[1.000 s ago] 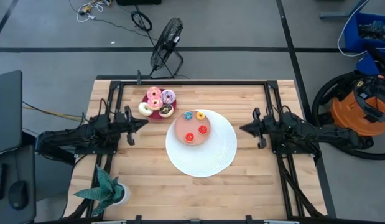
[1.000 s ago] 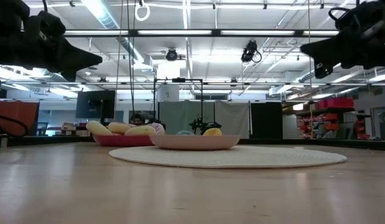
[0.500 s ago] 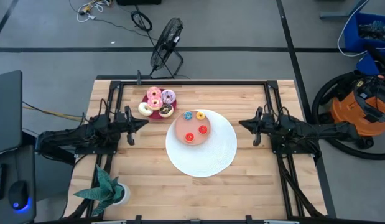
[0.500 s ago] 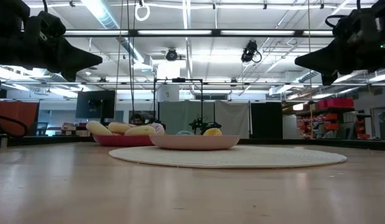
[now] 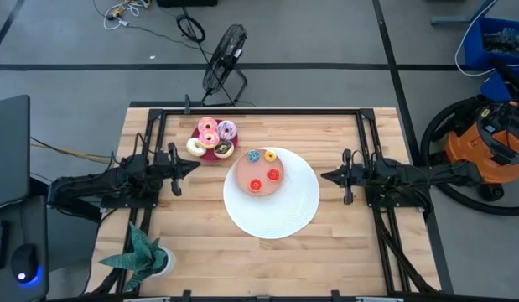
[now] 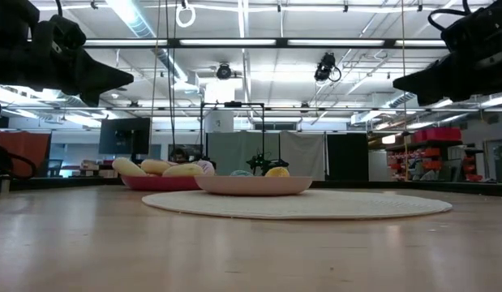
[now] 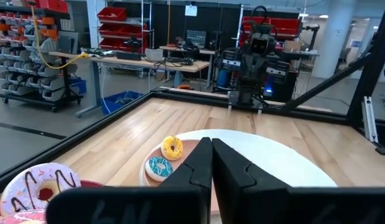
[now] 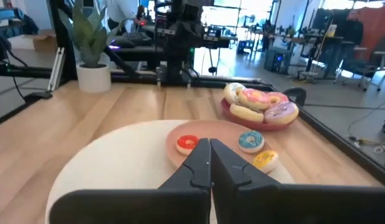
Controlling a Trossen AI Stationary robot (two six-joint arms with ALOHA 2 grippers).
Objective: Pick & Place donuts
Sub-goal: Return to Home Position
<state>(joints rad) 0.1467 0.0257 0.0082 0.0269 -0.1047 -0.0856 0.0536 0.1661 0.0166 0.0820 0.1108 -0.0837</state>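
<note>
The five larger donuts (two pink, purple point(image 5: 227, 130), white point(image 5: 194, 147), chocolate point(image 5: 223, 149)) lie on the crimson plate point(image 5: 205, 155) at the far left. The tiny ones, blue point(image 5: 253, 156), yellow point(image 5: 270, 155) and two red point(image 5: 274, 174), lie on the salmon plate point(image 5: 245, 172), which rests on the big white disc point(image 5: 284, 214). My left gripper point(image 5: 196, 164) hovers shut, left of both plates. My right gripper point(image 5: 324, 176) hovers shut at the disc's right edge. Both are well above the table, my left gripper point(image 6: 129, 79) and my right gripper point(image 6: 396, 81).
A potted plant point(image 5: 142, 256) stands at the near left corner. A fan point(image 5: 225, 54) stands beyond the far edge. A black frame point(image 5: 259, 111) borders the table. Bare wood lies near the disc and on the table's right side.
My right gripper has turned slightly and sunk a little, staying shut. The donuts and plates have not moved.
</note>
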